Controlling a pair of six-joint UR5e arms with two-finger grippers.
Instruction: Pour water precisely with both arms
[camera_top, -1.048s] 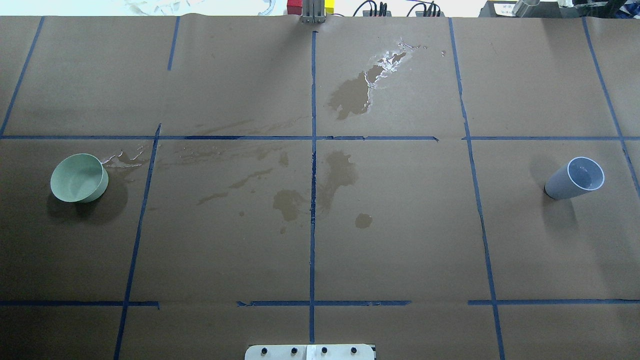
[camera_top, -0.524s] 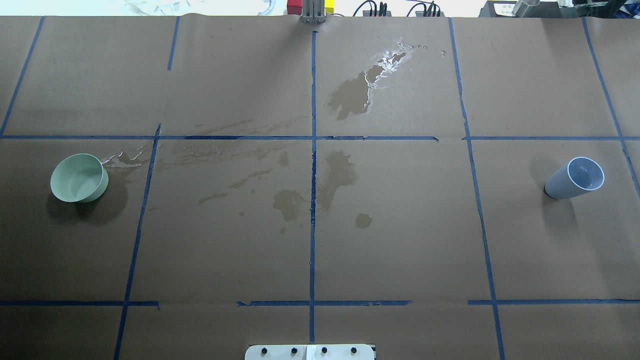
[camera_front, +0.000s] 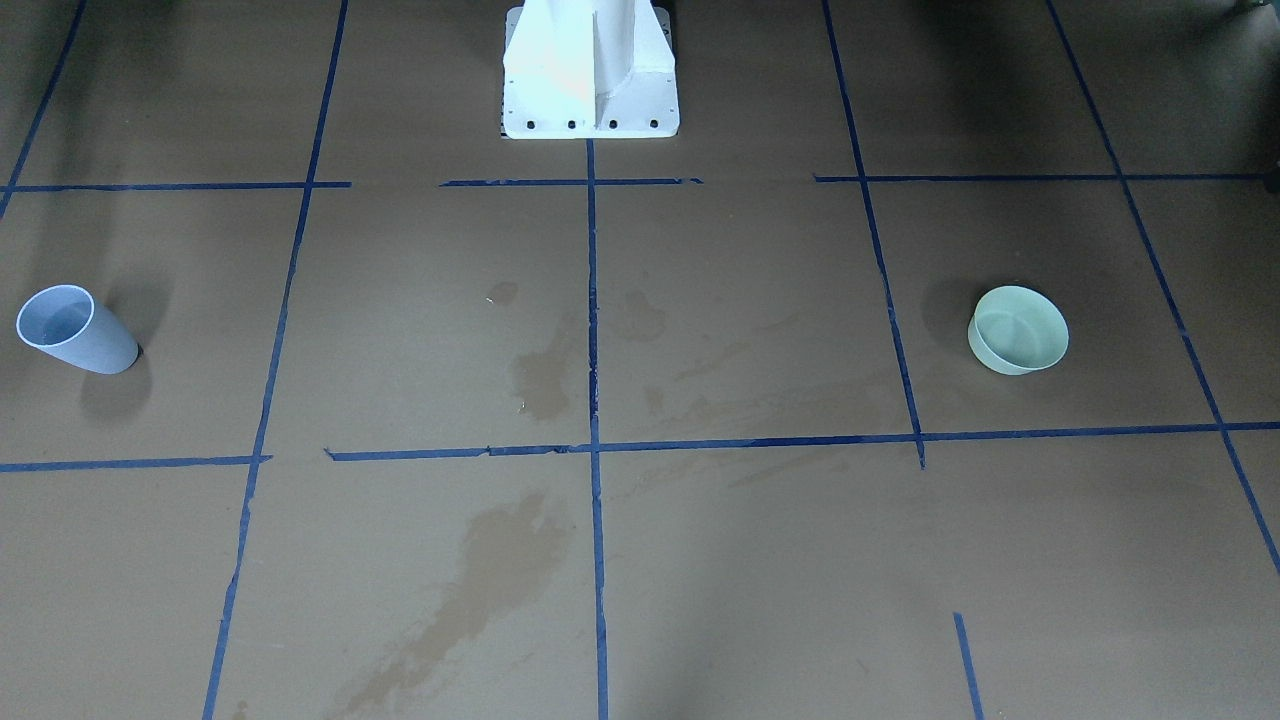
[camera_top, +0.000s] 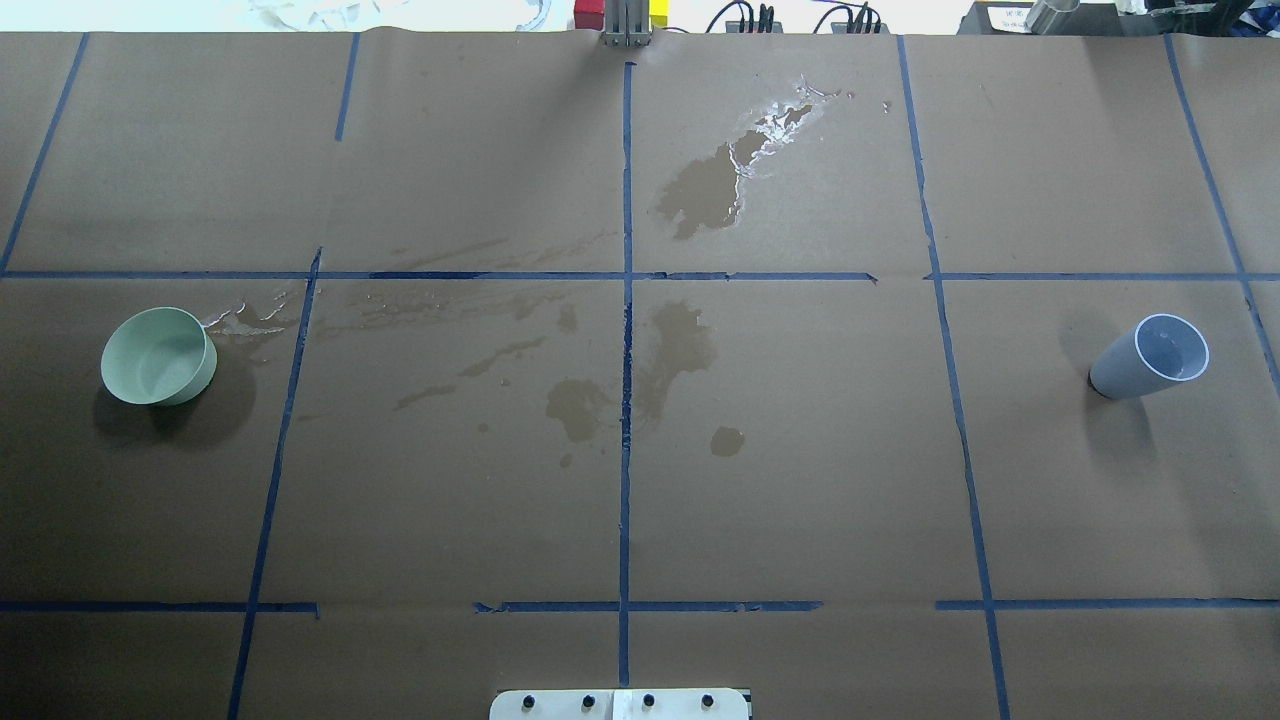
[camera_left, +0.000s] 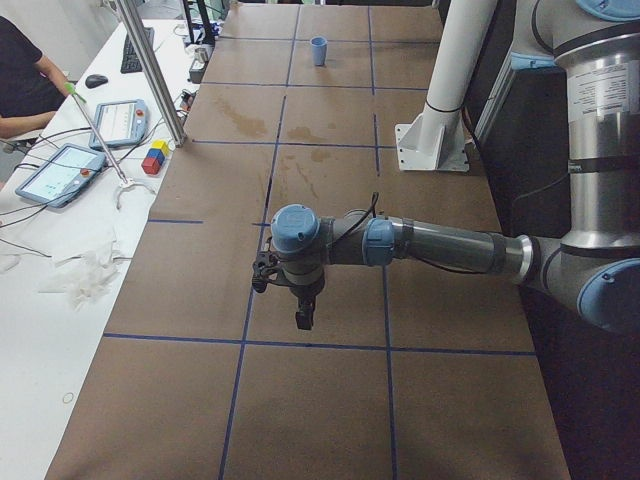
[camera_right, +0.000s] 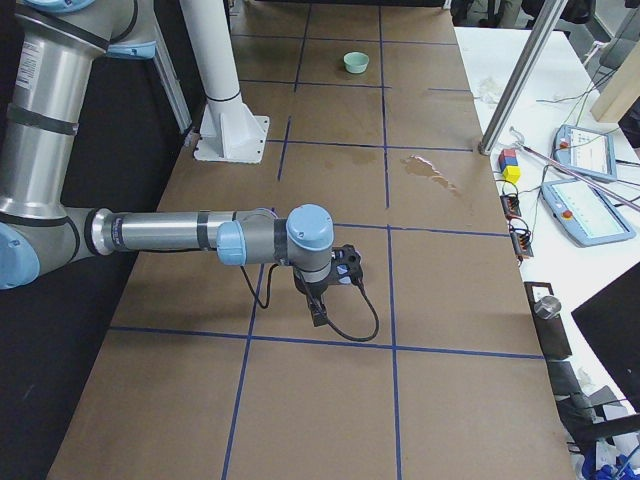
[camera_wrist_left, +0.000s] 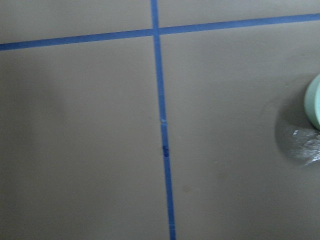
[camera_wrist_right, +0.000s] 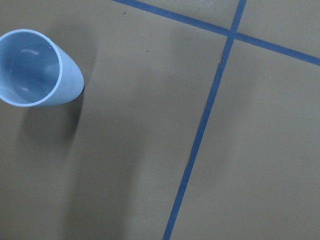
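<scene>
Nothing has shifted: the water (camera_top: 240, 320) glints beside the green bowl (camera_top: 158, 355) at the left edge of the bench (camera_top: 800, 500). The left gripper (camera_left: 303, 318) and right gripper (camera_right: 318, 318) hang clear of it; whether their fingers are apart, I cannot tell.

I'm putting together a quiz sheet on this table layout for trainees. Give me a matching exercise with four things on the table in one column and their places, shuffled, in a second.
Things:
1. green bowl
2. blue cup
3. white pedestal base
4. glistening wet patch

Places:
A. far side of the table, just right of the centre tape line
B. robot's right end of the table
C. middle of the robot's own edge
D. robot's left end of the table

Pairs: 1-D, 2-B, 3-C, 4-A
</scene>
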